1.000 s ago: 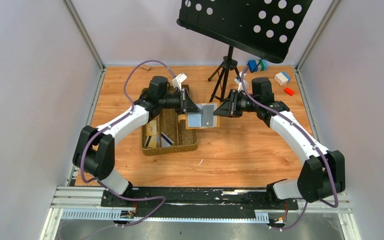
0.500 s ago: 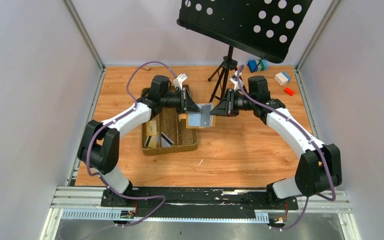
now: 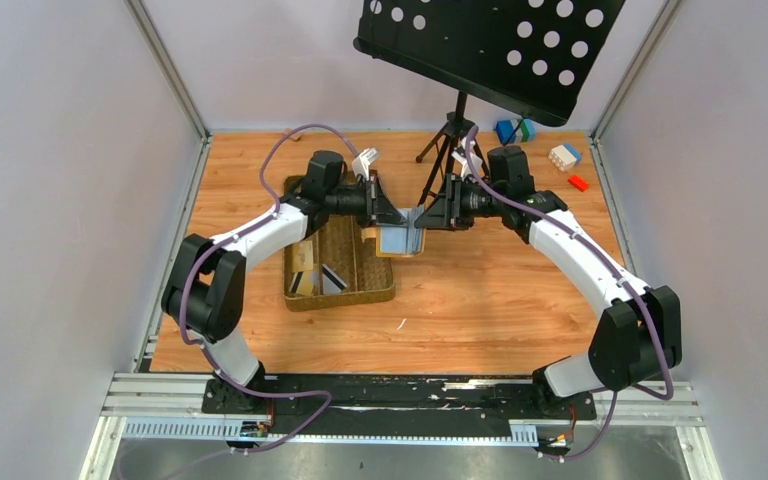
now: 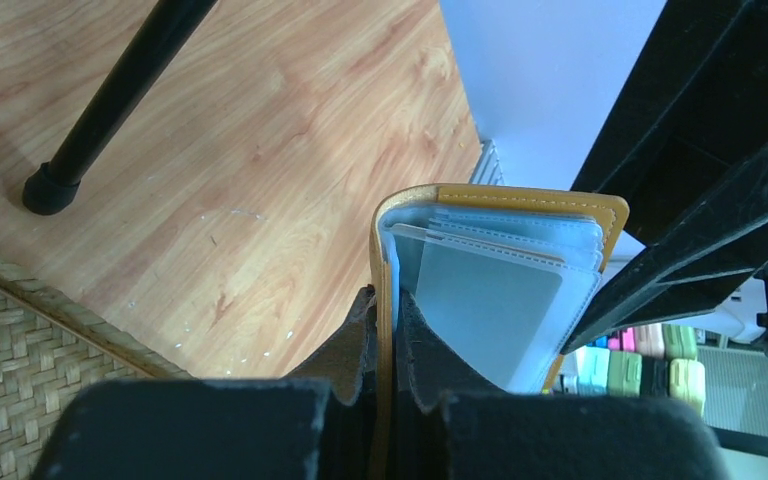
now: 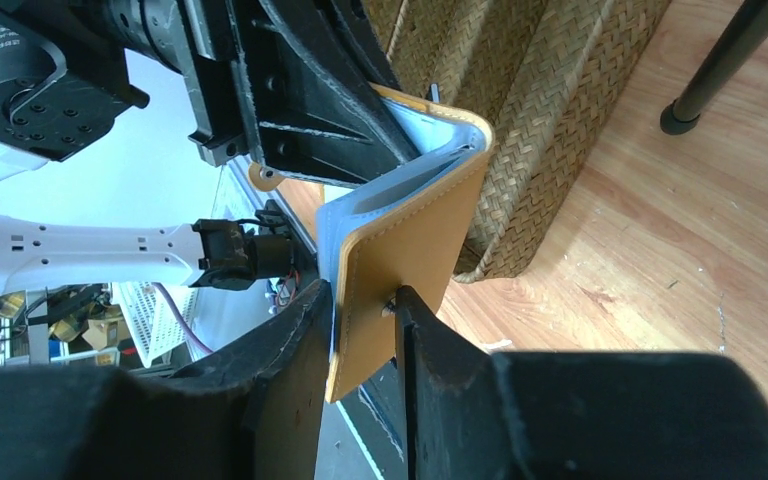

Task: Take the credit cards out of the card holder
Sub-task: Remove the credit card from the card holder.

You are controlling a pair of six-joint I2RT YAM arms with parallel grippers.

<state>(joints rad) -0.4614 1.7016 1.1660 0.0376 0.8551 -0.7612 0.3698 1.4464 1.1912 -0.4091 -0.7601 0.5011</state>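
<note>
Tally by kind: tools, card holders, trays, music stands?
Tools: 2 (left tool, right tool)
Holder: 1
Tray: 1
Stand: 1
Total: 5

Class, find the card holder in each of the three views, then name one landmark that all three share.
Top view: card holder mid-table, just right of the woven tray, beside its middle.
Left wrist: centre, upright, edge-on, grey-blue pockets showing.
Right wrist: centre, mustard cover facing the camera.
Shared landmark: the woven tray, bottom left in left wrist, top right in right wrist.
</note>
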